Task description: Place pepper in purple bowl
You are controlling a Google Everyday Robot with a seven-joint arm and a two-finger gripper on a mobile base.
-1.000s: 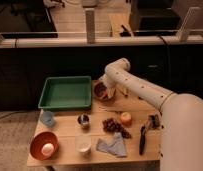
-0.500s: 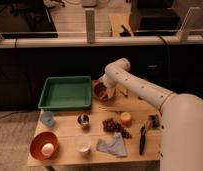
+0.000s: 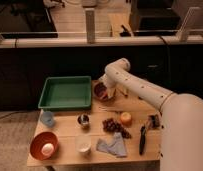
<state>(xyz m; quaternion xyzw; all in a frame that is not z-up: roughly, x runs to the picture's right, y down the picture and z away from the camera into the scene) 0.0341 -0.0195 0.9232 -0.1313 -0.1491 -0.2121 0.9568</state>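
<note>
We see the gripper (image 3: 109, 92) at the table's twelve o'clock edge, directly over the purple bowl (image 3: 100, 91) — the pepper isn't visible (possibly hidden beneath the arm).

Gripper (image 3: 106, 93): at the table's far edge, just right of the tray.
Tray: green rectangular plastic tray (image 3: 65, 92), far left.
Bowl: orange round bowl (image 3: 43, 145), near left corner, pale round thing inside.
Cup: small white cup (image 3: 83, 143).
Cloth: blue-grey cloth (image 3: 111, 145).
Fruit: dark grape bunch (image 3: 113, 125) beside a small orange fruit (image 3: 126, 118).
</note>
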